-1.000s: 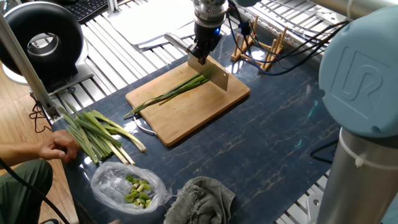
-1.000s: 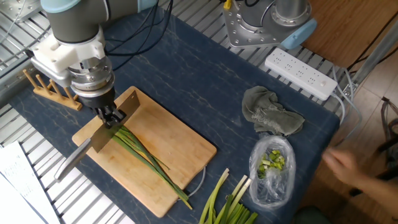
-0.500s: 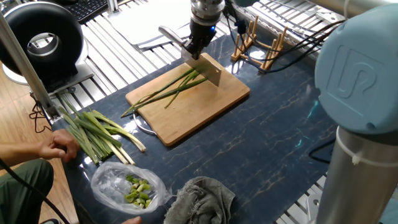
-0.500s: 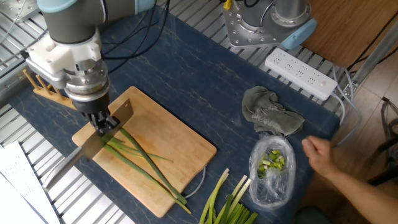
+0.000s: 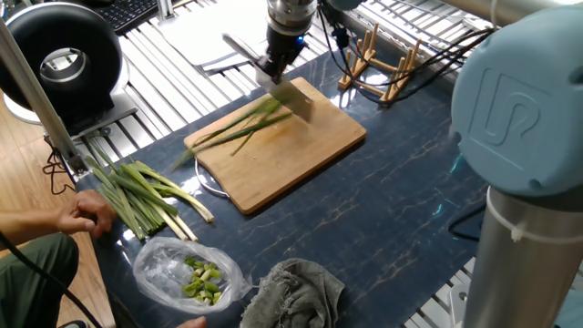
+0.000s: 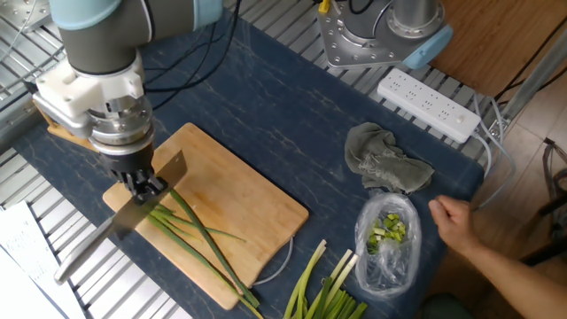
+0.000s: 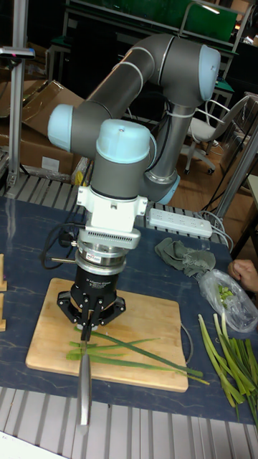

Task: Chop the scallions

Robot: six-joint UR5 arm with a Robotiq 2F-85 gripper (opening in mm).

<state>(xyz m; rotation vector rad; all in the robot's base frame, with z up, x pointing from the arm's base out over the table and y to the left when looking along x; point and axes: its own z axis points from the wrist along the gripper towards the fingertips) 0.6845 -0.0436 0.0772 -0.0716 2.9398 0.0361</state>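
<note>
A few slender green scallions (image 5: 232, 132) lie spread along the wooden cutting board (image 5: 301, 159), their tips reaching past its left end. At their thicker end my gripper (image 5: 271, 71) is shut on a knife (image 5: 293, 98), blade edge down on the board. The other fixed view has the gripper (image 6: 149, 184) at the board's (image 6: 248, 208) left side, the knife (image 6: 166, 170) across the scallions (image 6: 205, 244). In the tall view the gripper (image 7: 87, 328) points straight down, with the knife (image 7: 84, 387) pointing toward the camera over the scallions (image 7: 136, 349) and board (image 7: 143, 308).
A thicker bundle of stalks (image 5: 146, 196) lies off the board beside a person's hand (image 5: 86, 214). A clear bag of chunks (image 5: 187, 273) and a grey cloth (image 5: 291, 292) are near the front. A wooden rack (image 5: 383, 68) stands behind the board. A power strip (image 6: 430, 102) is at the far edge.
My gripper has slid the knife sideways across the board, pushing the scallions with it. The stalks have fanned apart and shifted toward the board's end. The person's hand near the bag moved.
</note>
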